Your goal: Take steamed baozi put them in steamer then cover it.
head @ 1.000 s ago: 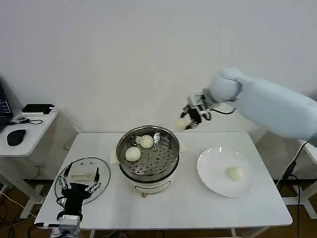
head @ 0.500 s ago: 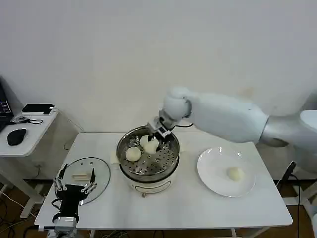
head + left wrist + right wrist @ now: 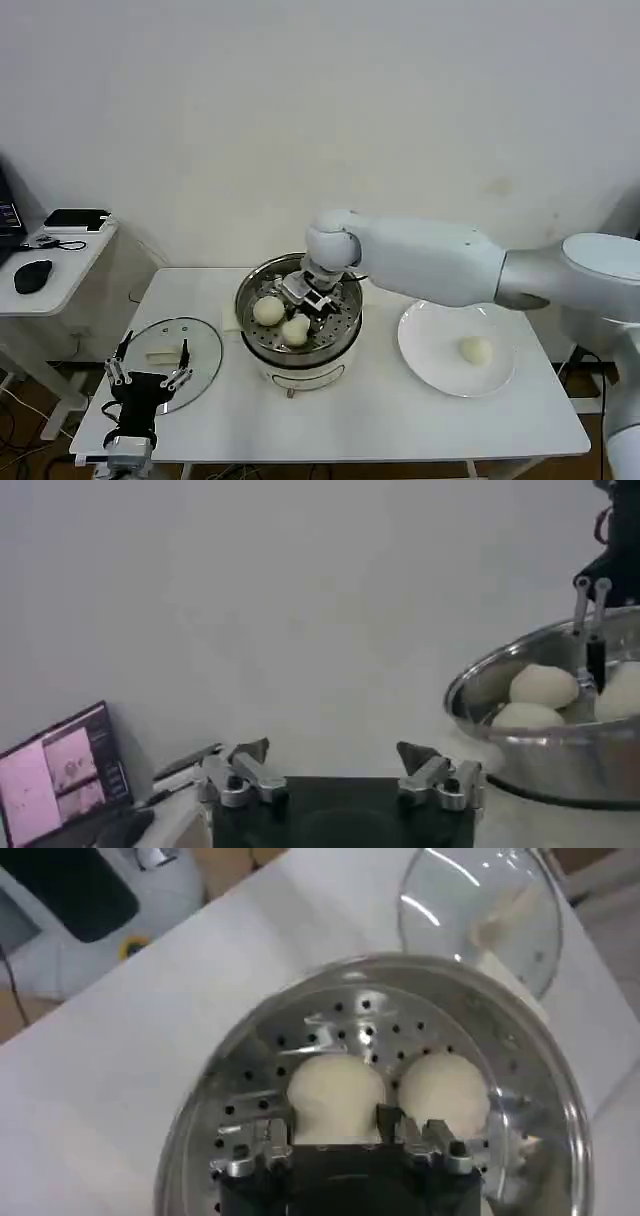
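The steamer (image 3: 297, 322) (image 3: 560, 750) (image 3: 250, 1063) stands mid-table with its perforated tray showing. My right gripper (image 3: 302, 312) (image 3: 330, 1123) reaches down into it, shut on a steamed baozi (image 3: 296, 331) (image 3: 335, 1096) held just over the tray's front part. A second baozi (image 3: 268, 310) (image 3: 443, 1093) lies on the tray beside it. In the left wrist view several buns (image 3: 543, 685) show over the pot's rim. One more baozi (image 3: 475, 350) lies on the white plate (image 3: 430, 340) at the right. The glass lid (image 3: 190, 345) (image 3: 480, 898) lies flat at the table's left. My left gripper (image 3: 148, 378) (image 3: 335, 755) stands open at the lid's near edge.
A low side table (image 3: 60, 262) with a mouse (image 3: 32, 276) and a dark device (image 3: 76, 219) stands beyond the table's left edge. A laptop screen (image 3: 65, 770) shows near the left gripper. Bare white tabletop (image 3: 360, 415) lies in front of the steamer.
My right arm swung from above the table's back right down into the steamer, carrying the baozi to the tray's front. The left gripper slid slightly to the left.
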